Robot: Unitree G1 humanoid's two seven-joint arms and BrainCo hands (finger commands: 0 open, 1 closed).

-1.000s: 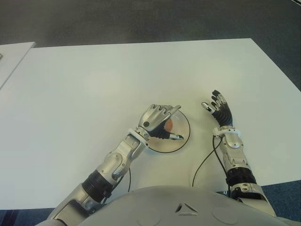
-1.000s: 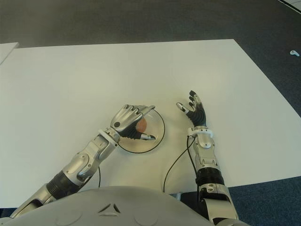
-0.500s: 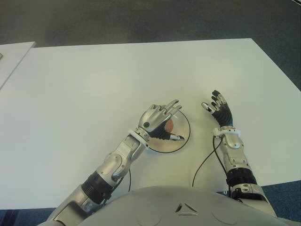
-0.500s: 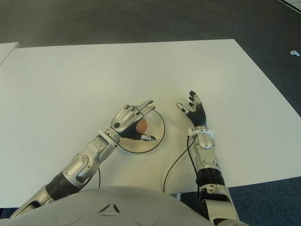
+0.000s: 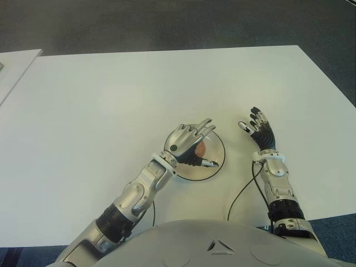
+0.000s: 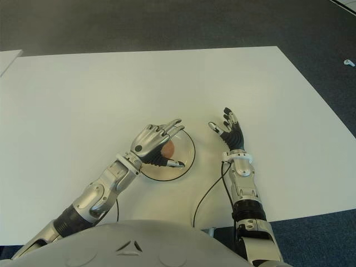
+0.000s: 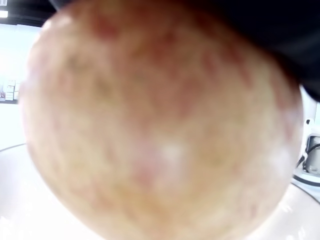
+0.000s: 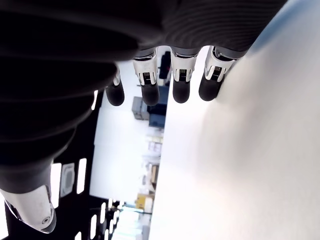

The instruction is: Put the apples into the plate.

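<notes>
Currently, step in hand: releasing an apple into the plate, judging from how things lie.
Left hand: the left hand hovers over the plate with its fingers spread outward and the thumb pointing across the dish; it looks to be letting go, though its wrist view is filled by the fruit so closely that contact with the palm cannot be ruled out.
Apple: only a reddish patch shows under the palm in the eye views; in the left wrist view the apple is mottled red and yellow, with the plate's pale rim curving behind it.
How to do it well: the hand should open fully and lift straight up, so no fingertip drags the round fruit toward the shallow rim, where it could roll off onto the table.
Plate contents: one apple, sitting toward the middle; nothing else can be seen in the dish.
Other apples: none shows on the table in either eye view.
Right hand: the right hand shows just to the right of the plate, fingers extended and relaxed, holding nothing.
Progress: the placement appears nearly done, with only the withdrawal left.
</notes>
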